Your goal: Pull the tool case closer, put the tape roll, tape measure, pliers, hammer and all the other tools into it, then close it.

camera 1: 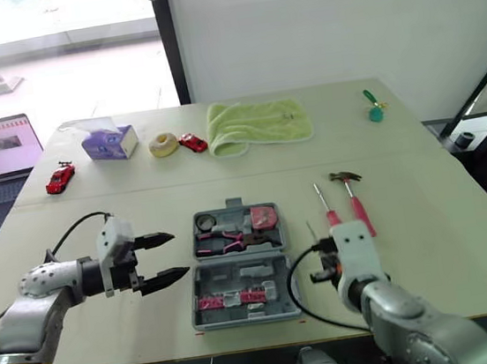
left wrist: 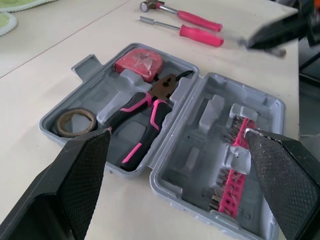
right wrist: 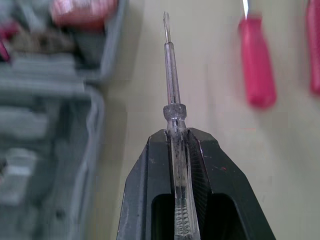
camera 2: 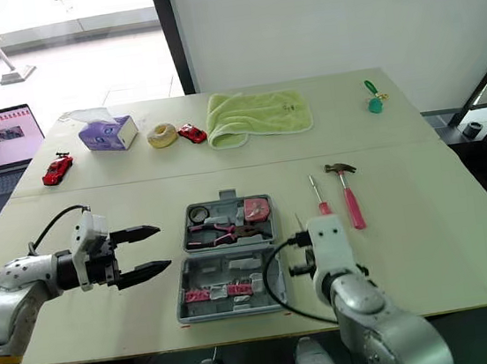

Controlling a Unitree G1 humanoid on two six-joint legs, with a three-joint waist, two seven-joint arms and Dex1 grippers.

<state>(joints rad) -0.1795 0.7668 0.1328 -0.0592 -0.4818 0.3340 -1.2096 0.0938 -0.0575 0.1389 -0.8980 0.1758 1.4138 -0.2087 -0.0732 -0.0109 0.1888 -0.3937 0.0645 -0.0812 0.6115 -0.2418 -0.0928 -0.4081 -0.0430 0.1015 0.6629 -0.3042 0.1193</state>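
Right pincer [right wrist: 176, 137] pinches the slim clear-plastic screwdriver [right wrist: 172, 85], likely for loading into the open grey plastic tool case [camera 1: 264, 277] just left of it; left pincer [camera 1: 179, 254], spread, hovers at the case's left side, probably to steady it.

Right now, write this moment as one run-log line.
tool case: open | inside: tape roll, tape measure, pliers | on table: hammer, pink screwdriver | left gripper: open | right gripper: shut on clear screwdriver
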